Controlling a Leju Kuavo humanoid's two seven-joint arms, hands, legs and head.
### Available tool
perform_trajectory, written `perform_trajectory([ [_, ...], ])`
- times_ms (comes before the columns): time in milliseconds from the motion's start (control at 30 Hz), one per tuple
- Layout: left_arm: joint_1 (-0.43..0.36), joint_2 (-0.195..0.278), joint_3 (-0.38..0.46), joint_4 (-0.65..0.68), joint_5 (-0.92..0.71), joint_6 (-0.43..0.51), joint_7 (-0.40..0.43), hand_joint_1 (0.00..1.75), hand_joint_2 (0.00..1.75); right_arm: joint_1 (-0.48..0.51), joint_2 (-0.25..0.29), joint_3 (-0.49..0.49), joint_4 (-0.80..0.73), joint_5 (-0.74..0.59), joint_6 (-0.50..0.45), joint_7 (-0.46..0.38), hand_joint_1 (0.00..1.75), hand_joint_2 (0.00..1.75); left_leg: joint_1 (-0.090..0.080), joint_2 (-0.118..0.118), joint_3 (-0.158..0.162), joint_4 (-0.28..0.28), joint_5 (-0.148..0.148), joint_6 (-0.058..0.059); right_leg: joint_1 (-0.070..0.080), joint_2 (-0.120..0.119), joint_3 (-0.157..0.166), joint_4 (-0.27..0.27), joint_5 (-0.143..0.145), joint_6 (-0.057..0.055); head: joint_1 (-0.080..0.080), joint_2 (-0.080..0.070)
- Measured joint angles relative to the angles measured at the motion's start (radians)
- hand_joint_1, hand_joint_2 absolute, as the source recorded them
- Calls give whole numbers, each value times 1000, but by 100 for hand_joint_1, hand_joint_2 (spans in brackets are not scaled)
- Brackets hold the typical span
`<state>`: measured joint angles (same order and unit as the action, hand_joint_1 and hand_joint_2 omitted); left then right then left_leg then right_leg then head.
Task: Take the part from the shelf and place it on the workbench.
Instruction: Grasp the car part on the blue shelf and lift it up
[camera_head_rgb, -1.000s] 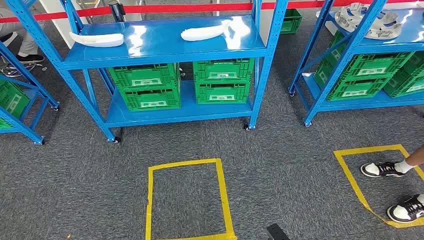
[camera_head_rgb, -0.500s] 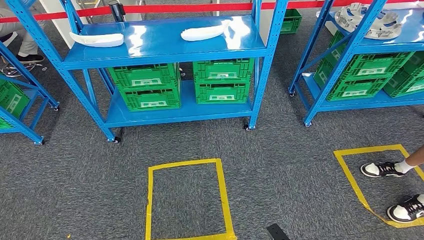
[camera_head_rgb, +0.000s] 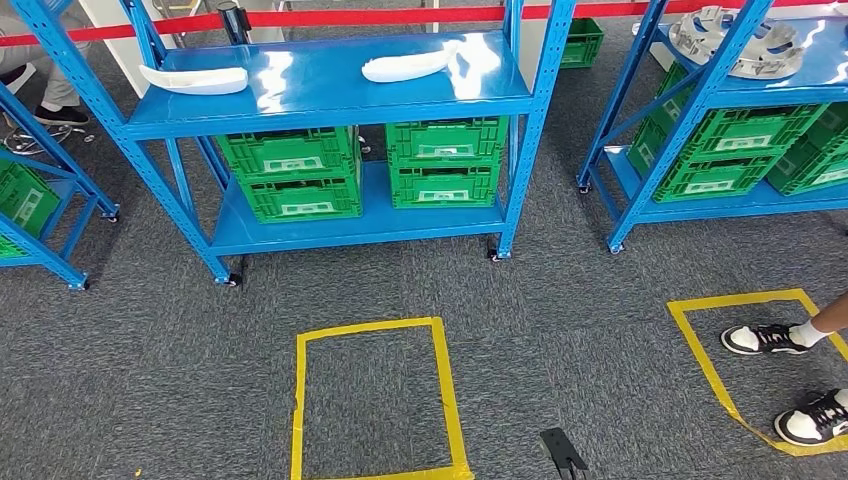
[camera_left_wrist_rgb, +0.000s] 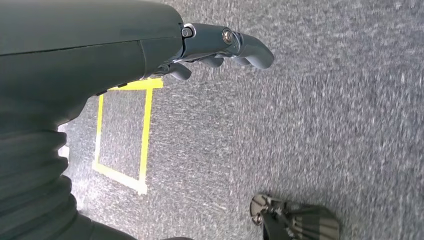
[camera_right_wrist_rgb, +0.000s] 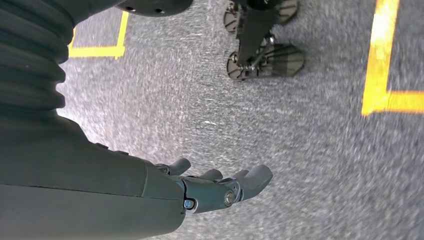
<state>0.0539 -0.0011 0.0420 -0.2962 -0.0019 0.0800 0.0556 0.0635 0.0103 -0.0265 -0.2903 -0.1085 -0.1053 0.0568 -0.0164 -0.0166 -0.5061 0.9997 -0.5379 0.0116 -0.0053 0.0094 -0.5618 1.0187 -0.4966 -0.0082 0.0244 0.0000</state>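
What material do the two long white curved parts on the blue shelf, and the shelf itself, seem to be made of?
Long white curved parts: probably moulded plastic, matte, smooth. Blue shelf: likely painted metal, glossy; it shows reflections, and its posts have punched holes.
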Motion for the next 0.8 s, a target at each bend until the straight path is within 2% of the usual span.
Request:
perform_trajectory([
  [100, -28, 2, 14, 30, -10, -1, 4, 0, 0, -21, -8, -1, 27, -22, -41, 7, 0, 0, 0, 0, 0, 0, 0, 0, 0, 0, 0, 0, 0, 0, 0, 0],
  [200, -52, 6, 40, 56, -4, -29, -1, 0, 0, -41, -34, 1, 48, -20, -60, -28, 0, 0, 0, 0, 0, 0, 0, 0, 0, 0, 0, 0, 0, 0, 0, 0],
  [300, -64, 12, 59, 72, 8, -49, -12, 0, 0, -64, -76, 18, 55, 16, -66, -100, 0, 0, 0, 0, -1, 0, 0, 0, -1, 0, 0, 0, 0, 0, 0, 0],
  [467, -80, 18, 73, 89, 9, -60, -22, 0, 0, -162, -156, 57, 40, 110, -118, -207, 0, 0, -1, 0, 0, 1, 1, 1, -2, 0, 1, 0, 2, 2, 0, 0],
  [633, -92, 21, 79, 98, 9, -63, -25, 0, 0, -279, -211, 82, -33, 226, -161, -232, 0, 0, -1, 0, 0, 1, 2, 1, -2, 0, 1, 0, 3, 3, 0, 0],
  [800, -99, 22, 80, 102, 8, -68, -29, 0, 0, -402, -240, 100, -103, 349, -172, -229, 0, 0, -1, 0, 2, 1, 3, 1, -2, 0, 1, 0, 4, 3, 0, 0],
])
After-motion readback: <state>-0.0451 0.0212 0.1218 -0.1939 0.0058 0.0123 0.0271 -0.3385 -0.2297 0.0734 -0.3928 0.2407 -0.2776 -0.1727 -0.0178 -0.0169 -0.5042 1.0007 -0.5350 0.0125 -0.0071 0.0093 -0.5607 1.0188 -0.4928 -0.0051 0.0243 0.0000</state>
